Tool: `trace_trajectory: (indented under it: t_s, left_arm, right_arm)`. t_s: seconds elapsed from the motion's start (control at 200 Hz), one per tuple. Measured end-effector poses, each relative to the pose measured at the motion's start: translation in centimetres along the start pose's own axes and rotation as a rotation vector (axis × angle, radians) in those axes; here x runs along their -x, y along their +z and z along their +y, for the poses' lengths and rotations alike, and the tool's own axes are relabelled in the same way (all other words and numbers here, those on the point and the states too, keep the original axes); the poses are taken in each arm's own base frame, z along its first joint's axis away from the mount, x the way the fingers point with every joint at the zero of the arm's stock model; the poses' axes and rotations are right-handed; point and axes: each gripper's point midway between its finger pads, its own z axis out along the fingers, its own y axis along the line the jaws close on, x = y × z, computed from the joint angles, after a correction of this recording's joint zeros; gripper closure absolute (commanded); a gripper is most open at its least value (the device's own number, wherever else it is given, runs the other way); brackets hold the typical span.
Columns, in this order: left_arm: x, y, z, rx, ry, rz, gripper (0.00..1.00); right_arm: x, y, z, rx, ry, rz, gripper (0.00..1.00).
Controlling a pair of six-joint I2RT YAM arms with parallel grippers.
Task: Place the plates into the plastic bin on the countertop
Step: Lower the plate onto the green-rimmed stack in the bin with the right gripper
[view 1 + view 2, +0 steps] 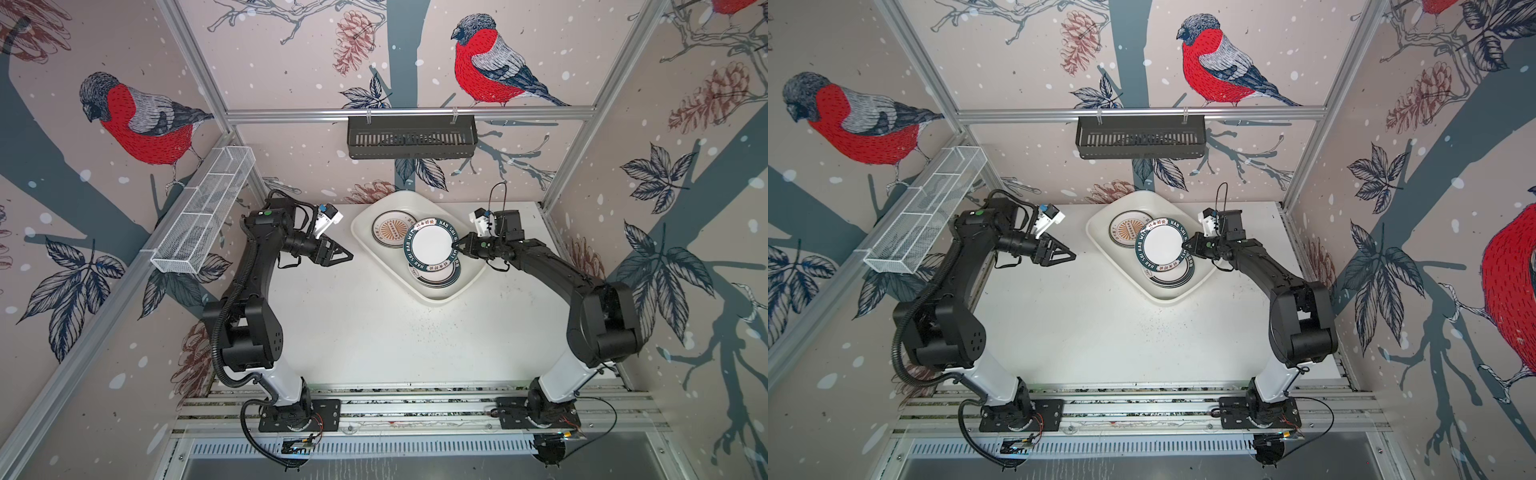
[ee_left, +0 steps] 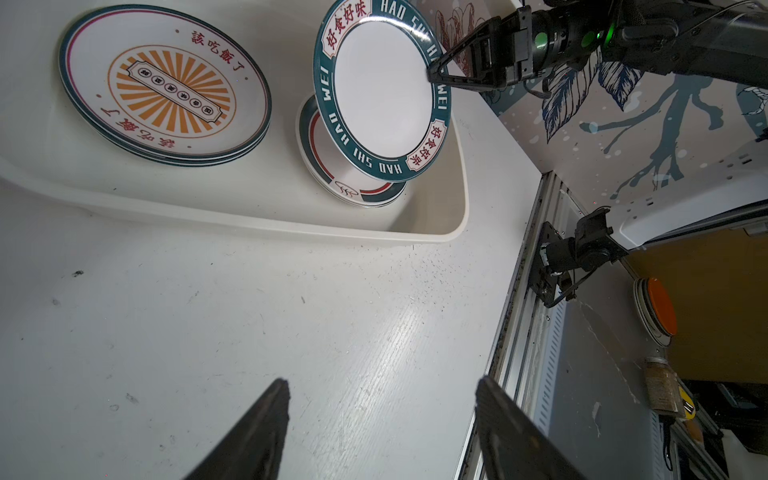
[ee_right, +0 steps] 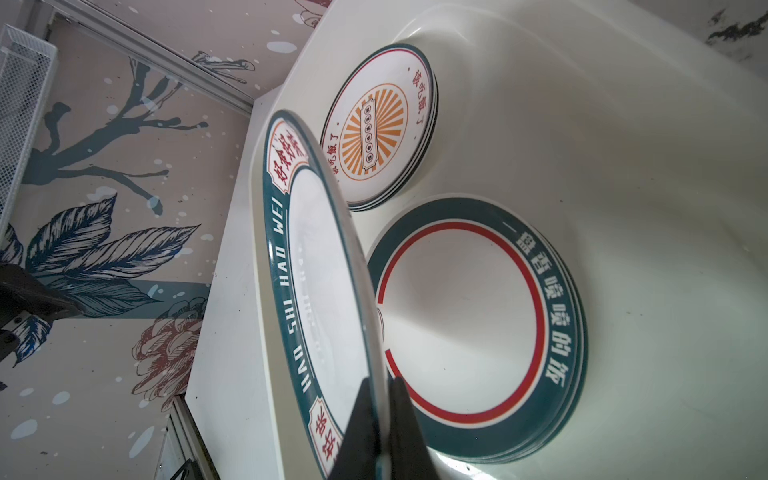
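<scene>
Over the plastic bin (image 1: 436, 297), right hand (image 1: 454, 246) clamped on teal-rimmed plate (image 1: 430, 245) edge, left hand (image 1: 348, 255) spread wide, empty

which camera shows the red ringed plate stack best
The right wrist view: the red-ringed stack is large, nearly unhidden. In both top views and the left wrist view the held plate covers most of it.

A black slotted basket (image 1: 411, 137) hangs by two hooks from the aluminium crossbar (image 1: 291, 115) on the back wall. Left of it and lower, a long white wire mesh basket (image 1: 203, 210) runs along the side rail, split into compartments. Above the black basket, slightly right, a red-breasted bullfinch (image 1: 490, 62) is printed on the wallpaper. A second bird (image 1: 137, 116) sits far to its left.
</scene>
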Motion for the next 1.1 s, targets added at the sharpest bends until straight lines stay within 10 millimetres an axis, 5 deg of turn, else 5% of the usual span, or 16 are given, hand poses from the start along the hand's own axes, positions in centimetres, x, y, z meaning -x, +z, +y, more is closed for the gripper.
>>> trace_trajectory:
  t_s: [0.455,1.101]
  left_arm:
    - [0.9,-0.1,-0.9,-0.041,0.024,-0.051,0.29]
    - [1.5,0.4,-1.4,-0.069,0.037,-0.087,0.29]
  right_arm:
    - [-0.7,1.2,-4.1,-0.101,0.066,0.082,0.92]
    - [-1.5,2.7,-6.5,-0.140,0.091,0.161,0.88]
